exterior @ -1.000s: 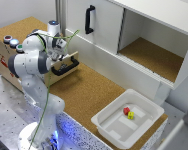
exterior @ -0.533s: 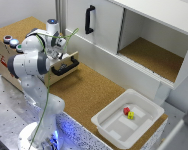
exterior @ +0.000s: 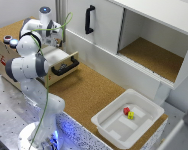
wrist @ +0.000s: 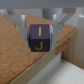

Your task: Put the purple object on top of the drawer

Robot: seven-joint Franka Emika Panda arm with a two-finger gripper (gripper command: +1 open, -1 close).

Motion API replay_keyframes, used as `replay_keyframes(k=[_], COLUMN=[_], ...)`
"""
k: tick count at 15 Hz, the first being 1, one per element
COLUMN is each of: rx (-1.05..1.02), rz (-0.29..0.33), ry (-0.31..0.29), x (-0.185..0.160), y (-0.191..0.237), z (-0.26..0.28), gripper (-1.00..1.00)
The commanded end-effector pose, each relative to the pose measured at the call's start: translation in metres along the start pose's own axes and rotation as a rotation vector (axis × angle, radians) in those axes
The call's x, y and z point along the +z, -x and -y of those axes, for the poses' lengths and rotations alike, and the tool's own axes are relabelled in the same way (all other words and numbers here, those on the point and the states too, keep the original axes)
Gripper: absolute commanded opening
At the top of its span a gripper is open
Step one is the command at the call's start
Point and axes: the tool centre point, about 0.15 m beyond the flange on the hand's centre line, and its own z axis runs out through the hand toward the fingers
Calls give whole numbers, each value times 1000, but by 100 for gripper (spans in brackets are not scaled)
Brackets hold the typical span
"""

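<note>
A purple cube [wrist: 40, 38] with yellow letter marks sits between my gripper's [wrist: 40, 31] two fingers [wrist: 22, 25], which press on its sides. It hangs just over a cork-covered surface beside a light wooden edge. In the exterior view my gripper [exterior: 56, 38] is low over the plywood drawer unit [exterior: 5, 55] at the exterior view's left, and the arm hides the cube. The drawer front [exterior: 65, 66] with its black bar handle is slid out. Round buttons [exterior: 8, 38] sit on the unit's top.
A large white cabinet [exterior: 106, 30] with a black handle [exterior: 89, 20] and an open compartment [exterior: 149, 55] stands behind. A white bin [exterior: 110, 125] at the front of the exterior view's right holds a red piece [exterior: 126, 110] and a yellow piece [exterior: 131, 115]. Cork covers the table [exterior: 89, 92].
</note>
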Motion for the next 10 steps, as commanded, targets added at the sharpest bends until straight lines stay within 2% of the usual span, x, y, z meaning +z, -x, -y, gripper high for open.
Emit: replay_keyframes(k=[1, 4, 6, 9, 10], rx=[-316, -483, -593, -669, -678], rz=[297, 392, 455, 477, 461], ry=[-46, -60, -36, -42, -57], x=[13, 33, 47, 54, 55], y=[-51, -60, -63, -59, -56], z=[39, 50, 54, 55, 56], gripper=[-100, -100, -100, -100, -100])
